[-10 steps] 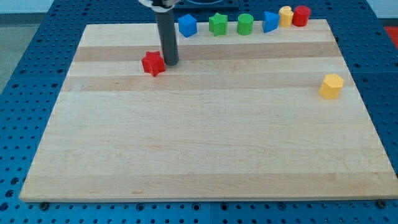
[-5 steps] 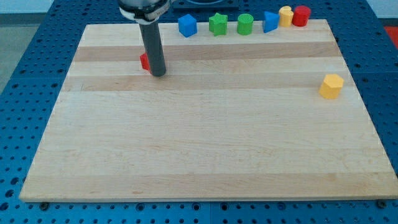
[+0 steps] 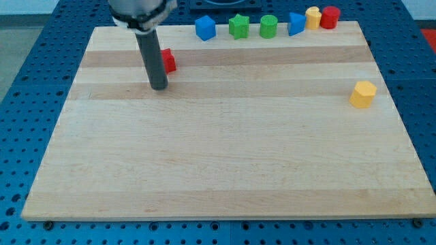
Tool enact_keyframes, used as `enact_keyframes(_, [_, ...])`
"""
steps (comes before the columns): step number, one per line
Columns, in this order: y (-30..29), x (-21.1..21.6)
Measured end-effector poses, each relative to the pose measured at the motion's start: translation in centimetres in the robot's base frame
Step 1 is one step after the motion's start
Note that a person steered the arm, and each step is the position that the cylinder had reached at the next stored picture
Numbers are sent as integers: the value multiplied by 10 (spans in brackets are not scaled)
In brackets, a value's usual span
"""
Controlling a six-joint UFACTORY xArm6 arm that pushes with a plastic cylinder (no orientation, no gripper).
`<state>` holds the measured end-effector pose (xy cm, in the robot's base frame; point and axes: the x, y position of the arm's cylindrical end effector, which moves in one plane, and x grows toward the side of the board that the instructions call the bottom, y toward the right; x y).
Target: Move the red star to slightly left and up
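Camera view: one overhead-angled look at the wooden desk (image 3: 225, 177) on a blue pegboard.
My tip: (image 3: 159, 87) rested on the desk near the top-left corner, at the lower end of the dark rod.
Pincer: none fitted; I ran a bare rod, so nothing opened, closed or held anything.
Red star: (image 3: 168, 60) sat near the top edge, toward the left corner, just above and to the right of my tip; the rod hid its left part, so I could not tell whether rod and block touched.
Top-edge row, left to right: blue block (image 3: 205, 28), green star (image 3: 239, 26), green cylinder (image 3: 268, 26), blue triangular block (image 3: 296, 24), yellow block (image 3: 313, 17), red cylinder (image 3: 330, 17); the last two stood touching or nearly so at the top-right corner.
Right edge: a yellow hexagonal block (image 3: 363, 94) stood alone, well apart from the row and from my tip.
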<state>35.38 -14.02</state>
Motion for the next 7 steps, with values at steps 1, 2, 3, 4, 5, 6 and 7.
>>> enact_keyframes(1, [-8,-44])
enact_keyframes(2, [-8,-68])
enact_keyframes(3, [-8,-71])
enact_keyframes(4, [-9,-61])
enact_keyframes(5, [-13,4])
enact_keyframes(6, [18,23])
enact_keyframes(7, [36,-20])
